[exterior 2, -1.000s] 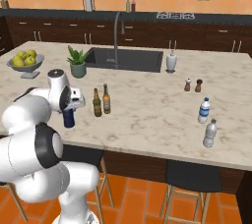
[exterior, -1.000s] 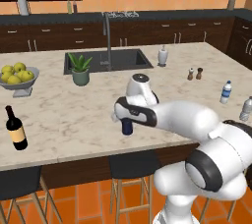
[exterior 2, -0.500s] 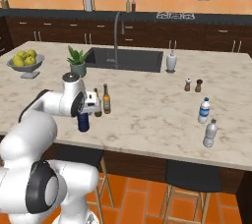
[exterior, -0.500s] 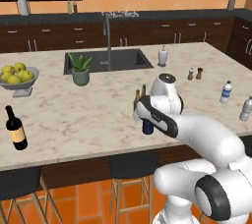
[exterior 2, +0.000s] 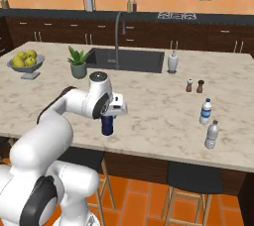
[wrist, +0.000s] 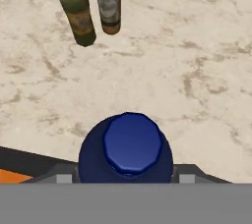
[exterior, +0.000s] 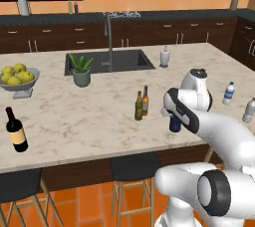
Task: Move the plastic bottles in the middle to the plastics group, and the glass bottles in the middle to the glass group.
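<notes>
dark blue bottle (wrist: 127,149): squat, cap a brighter blue, upright | held in the gripper (exterior 2: 107,119), jaws clamped on its sides, above the marble counter (exterior: 99,116) near its front edge | two slim glass bottles: olive green (exterior: 139,106), brown (exterior: 145,101), side by side | two clear plastic bottles (exterior 2: 206,111) (exterior 2: 212,134) | one wine bottle (exterior: 16,130)

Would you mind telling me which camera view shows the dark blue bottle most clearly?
The hand view: the dark blue bottle sits large and centred, seen from above, cap and shoulders plain. In the right base view its body hangs below the gripper, small. In the left base view the arm covers most of it.
</notes>
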